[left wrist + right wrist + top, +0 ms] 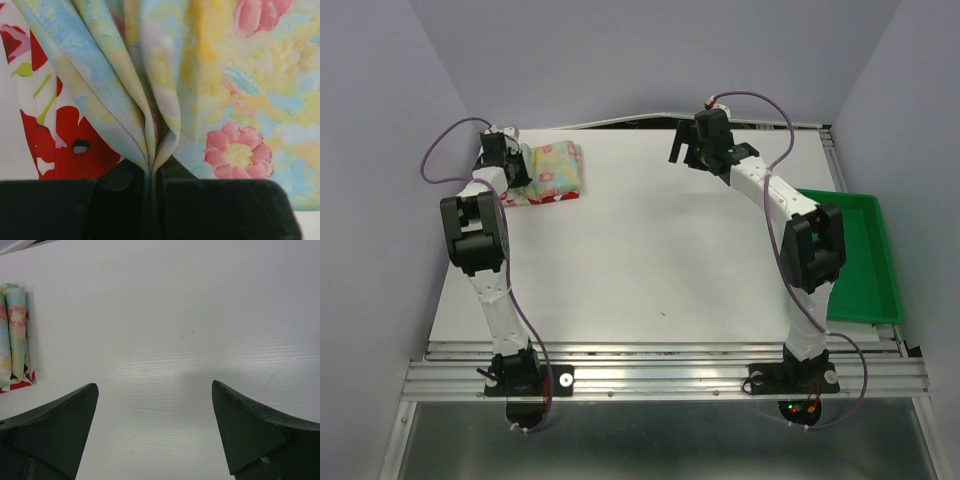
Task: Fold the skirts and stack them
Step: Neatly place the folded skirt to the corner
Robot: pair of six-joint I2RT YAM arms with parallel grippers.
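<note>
The pale yellow pastel floral skirt [557, 167] lies folded on the white skirt with red flowers [542, 198] at the table's far left. My left gripper [512, 160] is at the stack's left edge, shut on a pinched fold of the pastel skirt [150, 125]; the red-flower skirt [75, 145] shows beneath on the left. My right gripper [705, 150] is open and empty, raised over the bare table at the far middle-right [155, 390]. The stack shows at the left edge of the right wrist view [14, 335].
A green plastic tray [865, 255] sits at the table's right edge. The white table [650, 260] spreads between the arms. Purple walls enclose the left, back and right sides.
</note>
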